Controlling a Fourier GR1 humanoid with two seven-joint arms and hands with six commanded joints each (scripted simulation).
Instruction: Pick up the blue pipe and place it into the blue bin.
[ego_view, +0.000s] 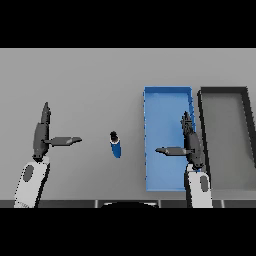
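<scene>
The blue pipe (116, 146) lay ungrasped beside the blue bin (150, 150); the released right hand (189, 145) needed to reach it.

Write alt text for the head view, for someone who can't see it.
A blue pipe lies on the grey table, untouched, between two open hands. The left hand is at its left; the right hand hovers over the blue bin, beside a dark bin.

Two forearms are seen, each cased in white with a grey oval marking set on its upper face. The left hand (41, 134) and the right hand (190, 142) are formed of dark, slender, tapering fingers and a thumb.
</scene>
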